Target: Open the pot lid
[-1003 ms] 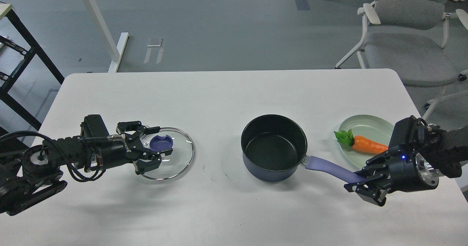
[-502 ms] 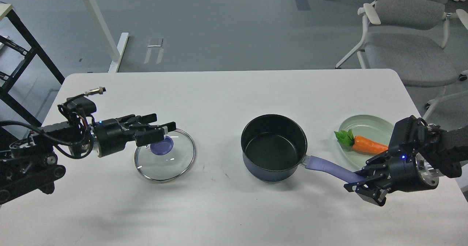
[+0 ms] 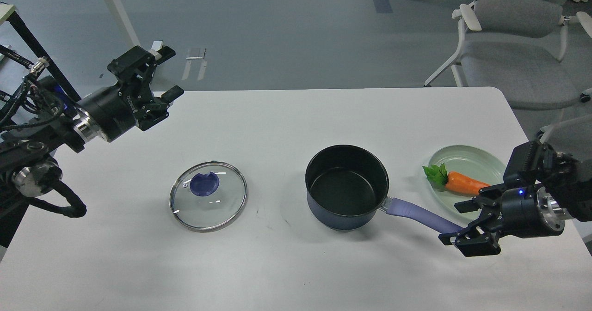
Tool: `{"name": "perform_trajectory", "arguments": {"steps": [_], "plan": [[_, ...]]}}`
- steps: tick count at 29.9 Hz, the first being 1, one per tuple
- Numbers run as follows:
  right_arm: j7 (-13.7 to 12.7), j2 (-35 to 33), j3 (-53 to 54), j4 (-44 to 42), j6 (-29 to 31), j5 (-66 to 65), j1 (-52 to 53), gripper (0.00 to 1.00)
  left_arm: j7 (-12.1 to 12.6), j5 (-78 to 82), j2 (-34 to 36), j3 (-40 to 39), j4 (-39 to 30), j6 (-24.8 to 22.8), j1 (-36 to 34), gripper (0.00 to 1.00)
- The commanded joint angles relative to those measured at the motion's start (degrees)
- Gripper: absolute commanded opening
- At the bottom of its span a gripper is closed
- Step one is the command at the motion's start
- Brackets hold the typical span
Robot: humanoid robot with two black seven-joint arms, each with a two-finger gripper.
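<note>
Lying beside pot (image 3: 347, 187): lid (image 3: 208, 196), carrot (image 3: 465, 184).

A clear glass lid (image 3: 208, 196) with a purple knob lies on a white table (image 3: 286, 117). The dark blue pot (image 3: 346, 187) has a black interior and lilac handle. An orange carrot (image 3: 466, 184) with green leaves sits on a pale green plate (image 3: 481, 156).

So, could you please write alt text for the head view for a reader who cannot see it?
A glass lid lies flat on a white table, left of an open dark pot. The left gripper is raised and open; the right gripper is open at the pot's purple handle.
</note>
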Motion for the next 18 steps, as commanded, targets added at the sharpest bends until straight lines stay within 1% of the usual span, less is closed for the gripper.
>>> {"name": "perform_trajectory", "arguments": {"steps": [1,8,11,13,16,18], "plan": [[0.00,-2.03,0.69,0.28,-2.00,9.64,2.57,0.97,-0.01,-2.07,-0.44,-0.39,0.93,0.17,0.02,0.99],[0.00,-2.03,3.95,-1.74,-3.85,43.82,2.84,0.98,-0.01,-5.32,-1.49,-1.10,2.25,0.17,0.20,0.99],[0.00,-1.07,4.47,-4.11,-6.39,56.92,2.76,0.98,-0.01,-9.36,-2.19,-1.36,2.51,-0.01,0.55,0.99],[0.00,0.07,4.74,-6.13,-8.76,65.27,2.76,0.98,-0.01,-11.39,-3.16,-3.29,3.48,-0.36,1.68,0.99],[0.00,2.27,5.09,-8.94,-11.93,78.89,2.76,0.98,-0.01,-12.27,-5.70,-8.73,4.71,-0.54,4.67,0.99],[0.00,3.41,5.27,-11.22,-13.34,86.72,2.67,0.99,2.05,-12.27,-7.20,-12.24,5.15,-0.80,7.04,0.99]]}}
